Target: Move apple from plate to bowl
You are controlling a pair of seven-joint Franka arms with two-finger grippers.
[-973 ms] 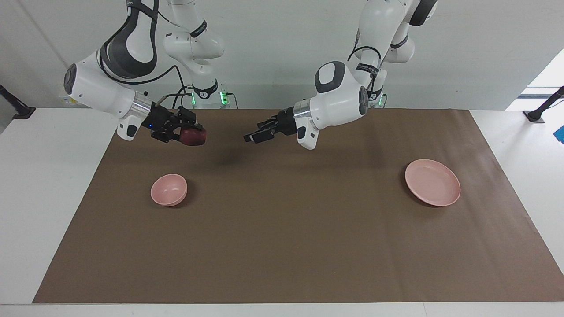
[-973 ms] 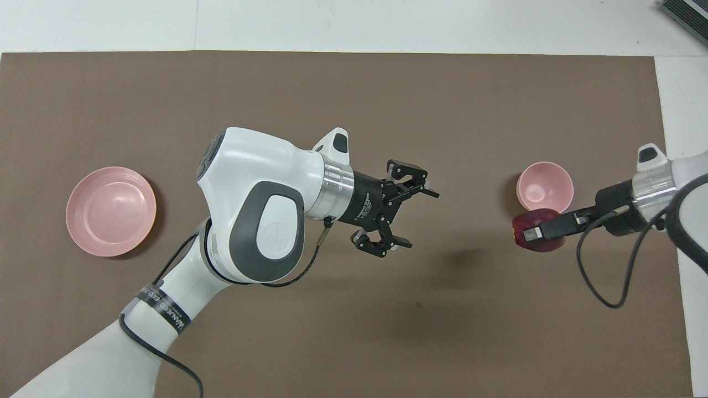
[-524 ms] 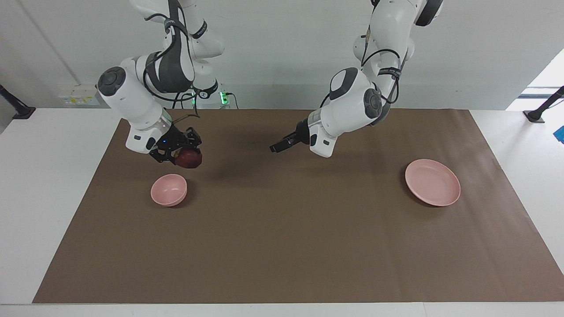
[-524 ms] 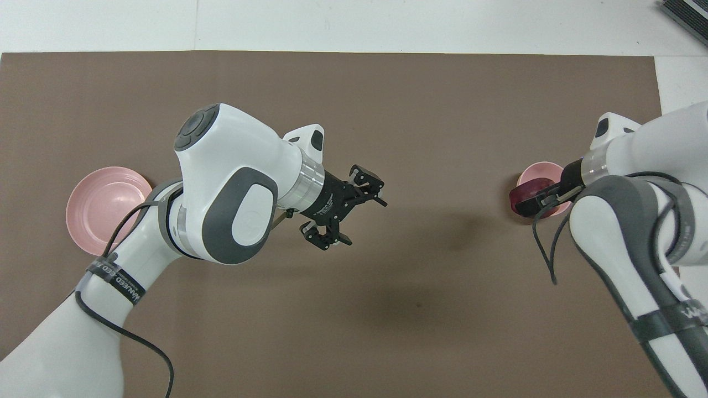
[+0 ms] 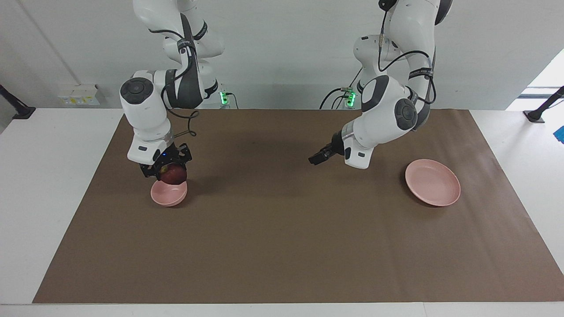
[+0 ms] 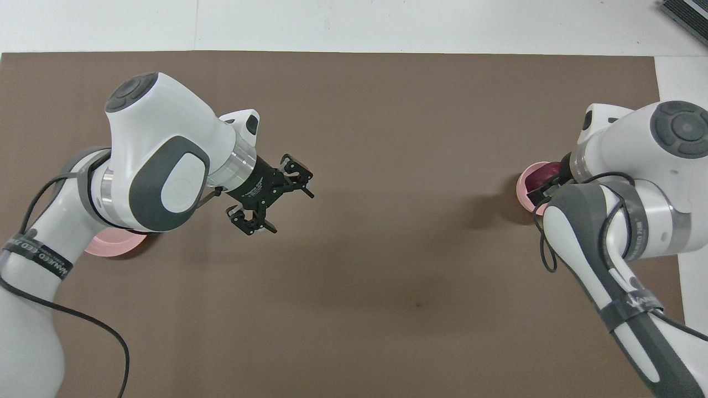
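Note:
My right gripper points down and is shut on the dark red apple. It holds the apple right over the small deep pink bowl, with the apple's underside still well above the rim. In the overhead view the right arm covers most of the bowl, and a bit of the apple shows. The flat pink plate lies bare toward the left arm's end of the table. My left gripper is open and empty over the mat between bowl and plate. It also shows in the overhead view, where the left arm hides most of the plate.
A brown mat covers most of the white table. Black stands sit at the table's corners nearest the robots. A dark slatted object lies off the mat at the corner farthest from the robots, at the right arm's end.
My right gripper has swung over the bowl and come down with the apple. My left gripper, open and empty, has drawn back toward the plate's end.

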